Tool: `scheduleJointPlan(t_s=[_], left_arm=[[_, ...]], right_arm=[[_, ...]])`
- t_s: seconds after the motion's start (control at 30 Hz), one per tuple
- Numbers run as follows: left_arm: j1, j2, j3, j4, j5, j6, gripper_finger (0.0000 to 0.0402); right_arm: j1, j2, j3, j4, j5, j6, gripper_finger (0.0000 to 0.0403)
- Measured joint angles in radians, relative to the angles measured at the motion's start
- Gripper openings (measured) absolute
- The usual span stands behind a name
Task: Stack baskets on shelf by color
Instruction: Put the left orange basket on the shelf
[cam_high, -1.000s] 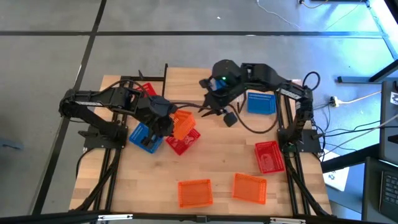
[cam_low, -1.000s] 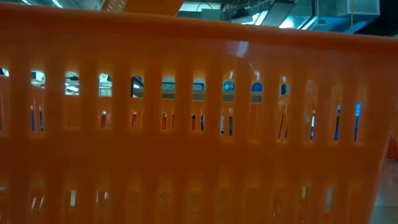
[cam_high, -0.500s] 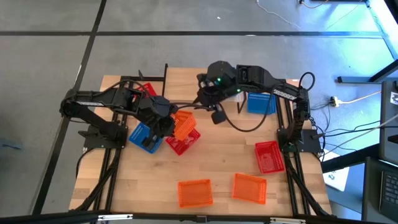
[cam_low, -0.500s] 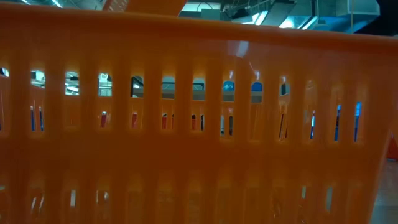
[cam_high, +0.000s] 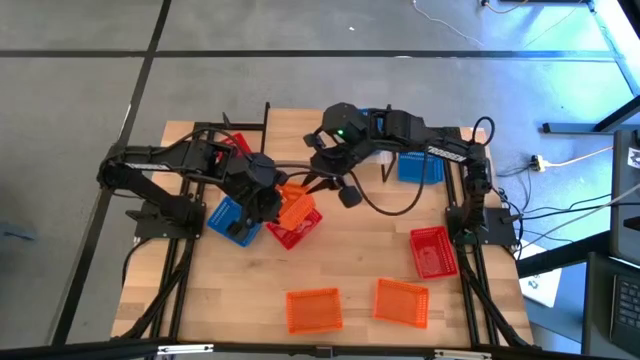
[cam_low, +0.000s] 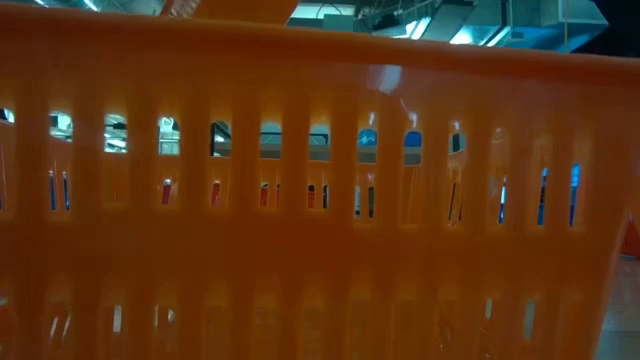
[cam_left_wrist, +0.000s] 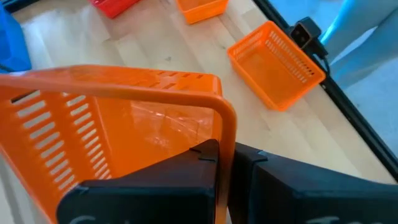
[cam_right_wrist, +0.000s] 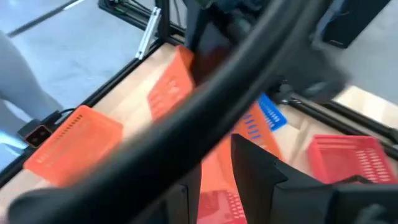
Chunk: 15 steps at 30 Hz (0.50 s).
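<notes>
Clamped on the rim of an orange basket (cam_high: 294, 206), the left gripper (cam_high: 268, 200) holds it tilted above a red basket (cam_high: 296, 229) beside a blue basket (cam_high: 233, 220), probably to carry it. Right gripper (cam_high: 322, 178) hovers close, fingers apart, likely ready to assist.

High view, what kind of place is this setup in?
Probably a robotics lab or workshop: a wooden table on a bare grey floor, two mounted arms, and loose cables running to equipment at the side.
</notes>
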Motion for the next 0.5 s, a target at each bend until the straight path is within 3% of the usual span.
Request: scheduleJointPlan(t_s=[0.5], left_arm=[[0.008, 0.0, 0.0, 0.003, 0.041, 0.0, 0.0]], right_arm=[[0.0, 0.057, 0.0, -0.007, -0.051, -0.003, 0.0086]])
